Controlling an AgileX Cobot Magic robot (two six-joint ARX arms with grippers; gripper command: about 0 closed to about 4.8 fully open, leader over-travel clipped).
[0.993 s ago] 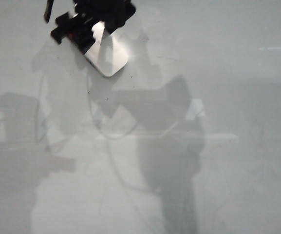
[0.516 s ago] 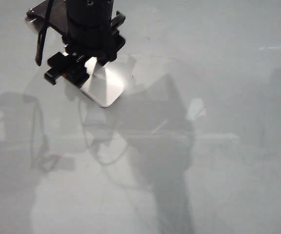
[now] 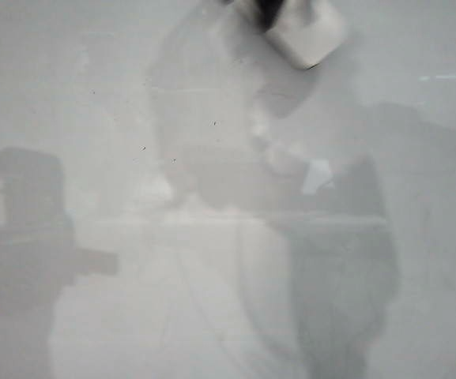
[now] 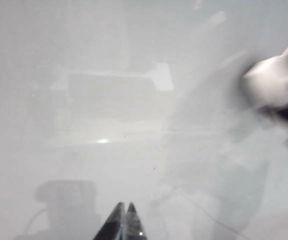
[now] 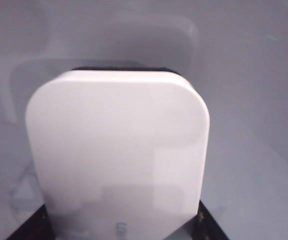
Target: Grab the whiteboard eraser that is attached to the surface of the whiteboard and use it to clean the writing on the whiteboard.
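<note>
The whiteboard [image 3: 93, 118] fills every view, glossy and pale grey. The white whiteboard eraser [image 3: 305, 33] is blurred at the top edge of the exterior view, right of the middle. My right gripper [image 3: 263, 9] is a dark smear beside it, mostly cut off. In the right wrist view the eraser [image 5: 116, 150] fills the picture, with a dark edge underneath. My right gripper [image 5: 119, 222] is shut on it, black fingers [image 5: 211, 226] at both sides. In the left wrist view my left gripper [image 4: 125, 212] is shut and empty, and the eraser [image 4: 268, 82] is a blur at the right edge. The writing shows in no view.
Grey reflections of the two arms lie across the whiteboard, one at the left [image 3: 26, 237] and one right of the middle [image 3: 330, 260]. A bright reflected patch [image 3: 318, 175] sits near the middle. A few tiny dark specks [image 3: 215, 123] dot the board.
My right gripper has carried the eraser from the upper left to the top edge right of the middle, and most of the gripper has left the exterior view. The left gripper's reflection stays put.
</note>
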